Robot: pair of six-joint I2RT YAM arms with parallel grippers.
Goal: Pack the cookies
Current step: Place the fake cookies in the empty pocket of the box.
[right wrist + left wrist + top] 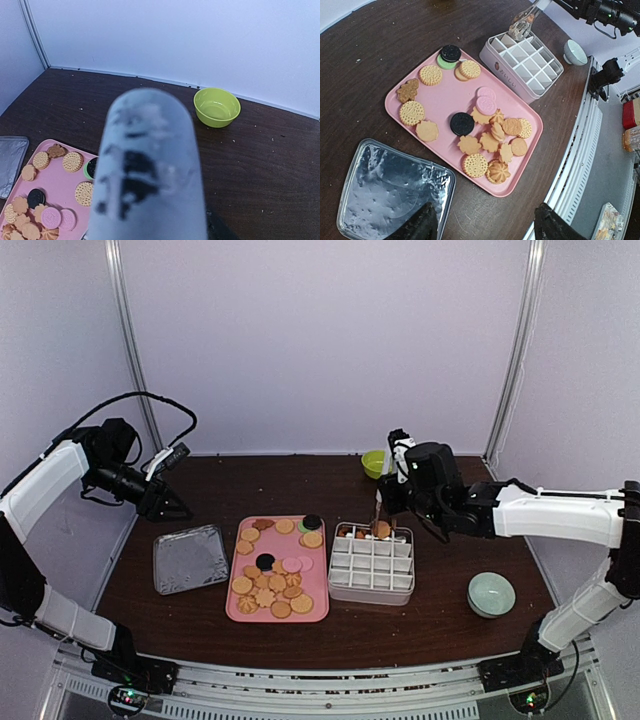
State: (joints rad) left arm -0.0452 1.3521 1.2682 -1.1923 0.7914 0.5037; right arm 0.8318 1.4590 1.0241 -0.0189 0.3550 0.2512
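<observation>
Here the placing step looks to be in hand: the right arm's (pixel 540 510) jaws clasp the handle of the metal tongs (pixel 379 512), whose tips hang over the back row of the white divided box (pixel 372 592). Whether the tips pinch a cookie there or it lies free in its cell, I cannot tell. Most of the cookies (pixel 275 585) lie on the pink tray (pixel 283 546) just left of the box on the table (pixel 440 625); a few sit in the box's back row, and the other cells look empty. The left arm's (pixel 45 485) jaws are spread wide, holding nothing, well off to the left. Next, probably, the tongs must rise clear of the dividers, cross to the tray, and close gently on one cookie lying apart from the pile.
</observation>
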